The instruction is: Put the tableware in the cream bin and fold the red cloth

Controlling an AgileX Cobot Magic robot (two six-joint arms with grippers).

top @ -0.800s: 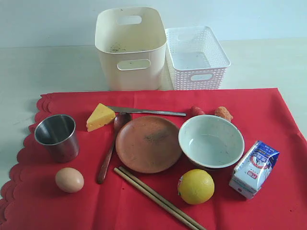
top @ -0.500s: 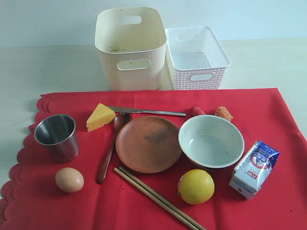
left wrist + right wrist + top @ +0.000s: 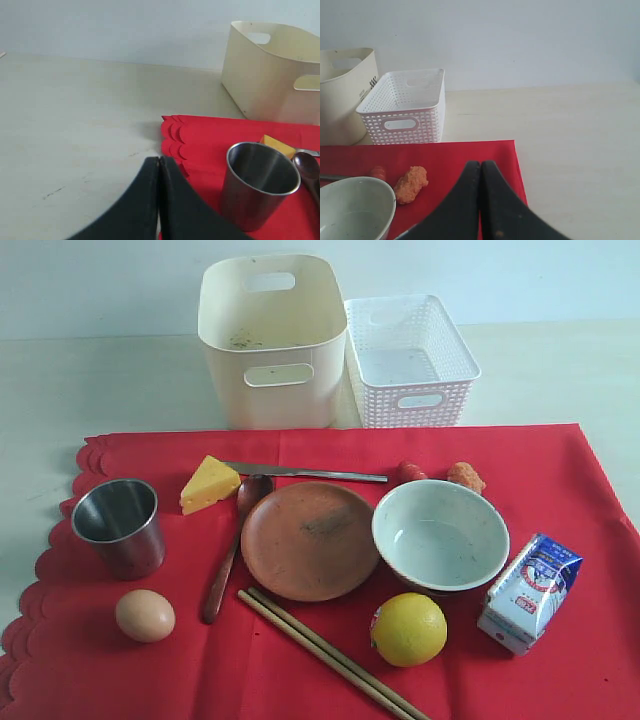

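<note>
Black jaws first: left gripper (image 3: pixel 159 162) is closed tip to tip with nothing between, right gripper (image 3: pixel 480 165) the same, shut and empty; neither shows in the exterior view. Nearest the left gripper is the steel cup (image 3: pixel 260 186), upright on the red cloth (image 3: pixel 560 470) near its scalloped edge. Nearest the right is the white bowl (image 3: pixel 352 207), with an orange food lump (image 3: pixel 411 184) just beside it. Taking the round brown plate (image 3: pixel 310 540) as dial centre in the exterior view: dark wooden spoon (image 3: pixel 228 560) just beside at 9, cup further out at 9, slim metal knife (image 3: pixel 305 473) at 12, bowl at 3, pair of wooden chopsticks (image 3: pixel 330 655) at 6. The cream bin (image 3: pixel 272 340) stands off the cloth at 12, no tableware visible inside. Nothing binned, cloth flat and unfolded. Risks, as I judge: jaws must spread before any descent or they knock the cup over. Smooth steel may slip out of a pinch. Knife and plate lie flat, so the tips may snag cloth and drag everything. Chopsticks may split, one left behind. White lattice basket (image 3: pixel 410 360) sits just beside the bin at its 3, an easy wrong drop. Egg (image 3: pixel 145 615) at 8, lemon (image 3: pixel 408 628) at 5, cheese wedge (image 3: pixel 208 483) at 11 and milk carton (image 3: pixel 528 590) at 4 sit on the cloth, so folding could roll or tip them.
</note>
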